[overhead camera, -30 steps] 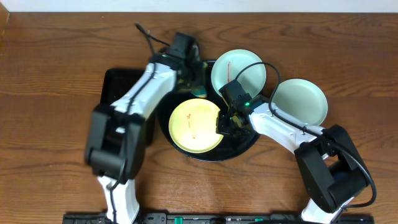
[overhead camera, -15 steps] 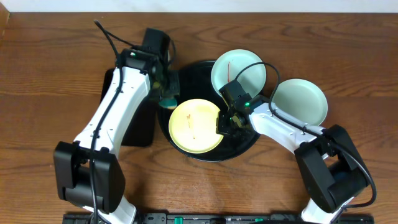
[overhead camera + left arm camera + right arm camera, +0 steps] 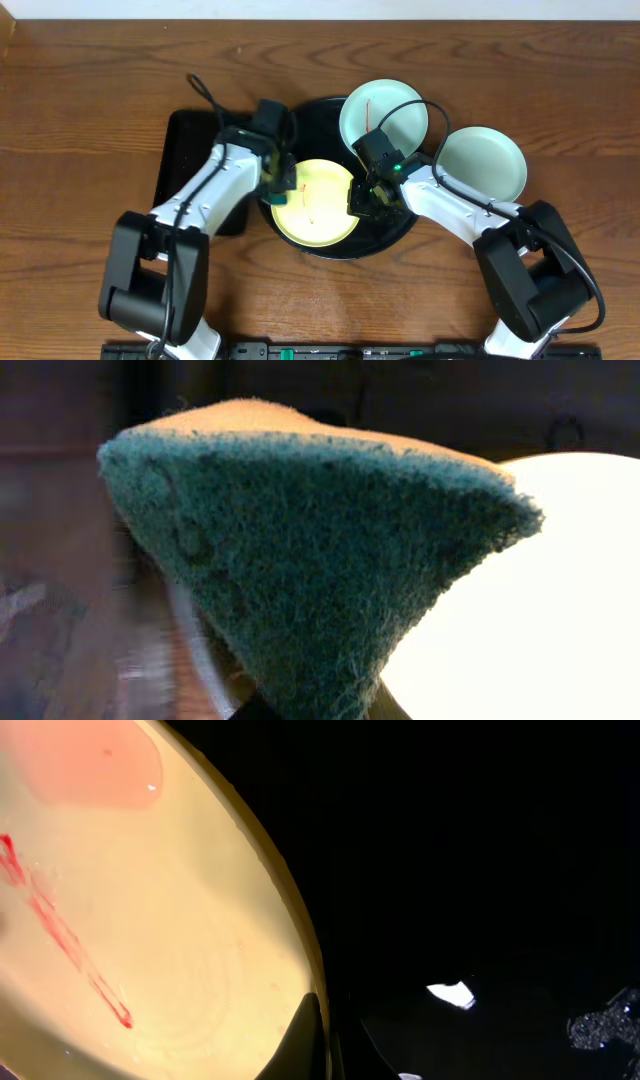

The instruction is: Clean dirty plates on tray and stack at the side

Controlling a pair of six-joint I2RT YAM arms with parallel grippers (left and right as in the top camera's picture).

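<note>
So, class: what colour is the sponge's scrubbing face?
The sponge is dark green; left wrist view.

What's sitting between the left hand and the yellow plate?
A green scouring sponge, held in the left hand, over the yellow plate's left edge; the left wrist view shows it clearest.

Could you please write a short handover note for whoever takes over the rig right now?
Left gripper: shut on the sponge, at the left edge of the yellow plate.
Right gripper: shut, fingers at the yellow plate's right rim; pinching or only pressing, cannot tell.
Things: yellow plate on the round tray, red smears on it. Smeared mint plate at the tray's back right. Second mint plate on the table to the right, looks clean.
Done: apparently that one plate.
Left: wipe the yellow and smeared mint plates, then stack them at the side.
</note>
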